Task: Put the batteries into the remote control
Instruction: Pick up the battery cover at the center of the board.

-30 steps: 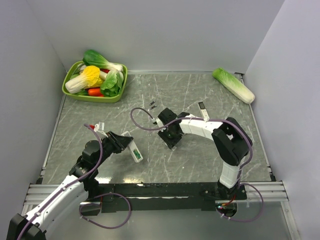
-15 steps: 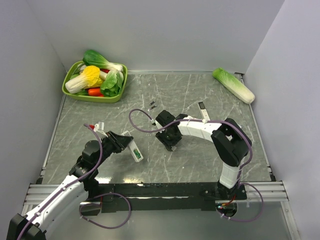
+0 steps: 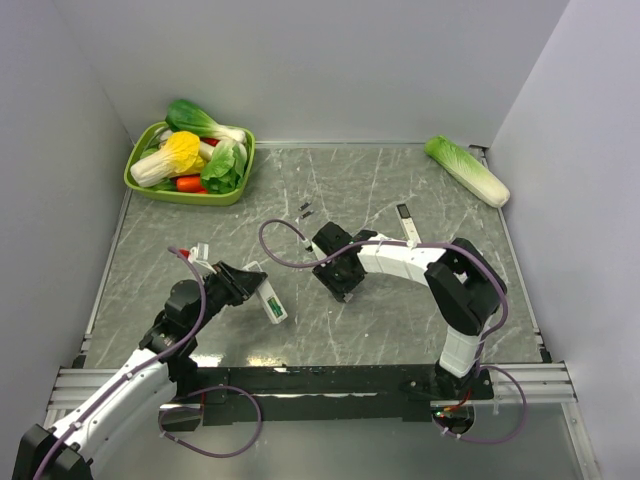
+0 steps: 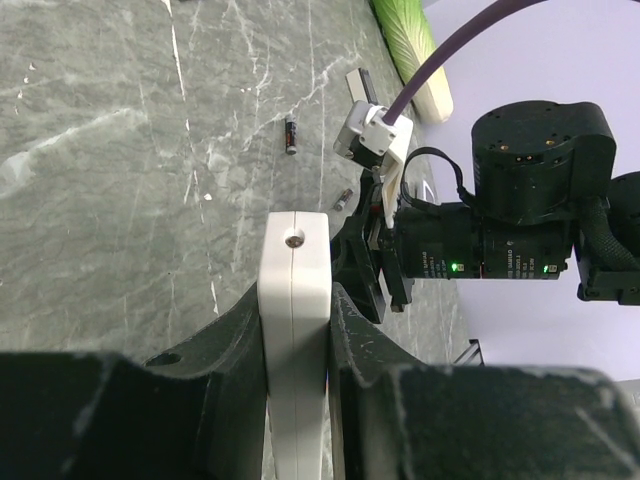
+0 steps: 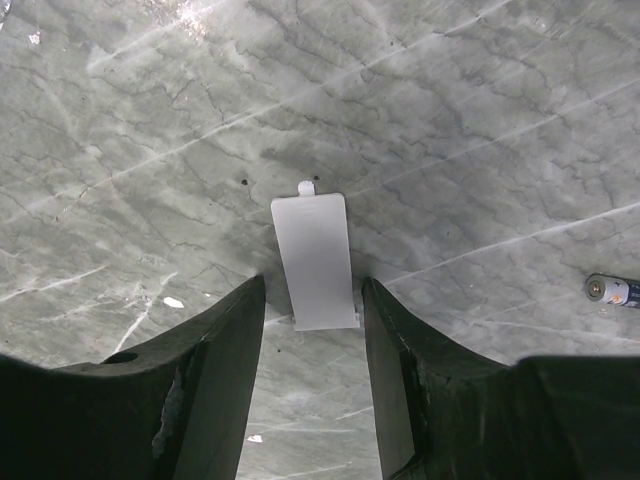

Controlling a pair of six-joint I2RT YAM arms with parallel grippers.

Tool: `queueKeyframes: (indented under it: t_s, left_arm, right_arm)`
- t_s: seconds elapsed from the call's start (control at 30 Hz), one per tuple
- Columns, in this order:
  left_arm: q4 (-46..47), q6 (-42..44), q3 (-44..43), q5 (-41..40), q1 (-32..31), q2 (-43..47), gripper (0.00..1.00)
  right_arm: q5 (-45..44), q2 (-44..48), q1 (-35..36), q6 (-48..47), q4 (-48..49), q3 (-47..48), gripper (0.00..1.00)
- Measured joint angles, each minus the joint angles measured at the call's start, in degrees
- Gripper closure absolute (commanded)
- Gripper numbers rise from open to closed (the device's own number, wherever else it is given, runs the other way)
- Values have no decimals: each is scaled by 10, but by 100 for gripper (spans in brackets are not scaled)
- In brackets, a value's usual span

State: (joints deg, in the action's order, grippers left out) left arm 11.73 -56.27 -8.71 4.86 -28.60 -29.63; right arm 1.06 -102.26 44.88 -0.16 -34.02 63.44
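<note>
My left gripper is shut on the remote control, a slim white bar. The remote is held on edge between the jaws, and green shows in the recess on its back. My right gripper is low over the table a little to its right. It stands open, its fingers either side of a flat white battery cover that lies on the table untouched. One battery lies to the right of that gripper. The left wrist view shows a battery beyond the remote's tip.
A green basket of vegetables stands at the back left. A napa cabbage lies at the back right. A white remote with a black end lies behind the right arm. Two tiny dark cells lie mid-table.
The right gripper has stayed in place over the table. The left arm and the remote have not moved.
</note>
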Motion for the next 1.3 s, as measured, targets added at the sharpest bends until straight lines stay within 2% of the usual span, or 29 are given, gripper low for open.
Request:
queueKeyframes:
  t_s: [0.4,0.67,0.97,1.3]
  left_arm:
    - [0,-1,0,0,0,4,99]
    - [0,-2,0,0,0,7,99]
    - [3,-4,1,-1,0,7,98]
    - [97,-55,65,-14,0,17,99]
  right_arm:
    - [-2,5,0,-11,0,-6,55]
    - [-5,8,0,-12,-7,-9,63]
    - [-7,8,3,-16,-12,-9,78]
    - [-2,26,6,-18,-35,-20,83]
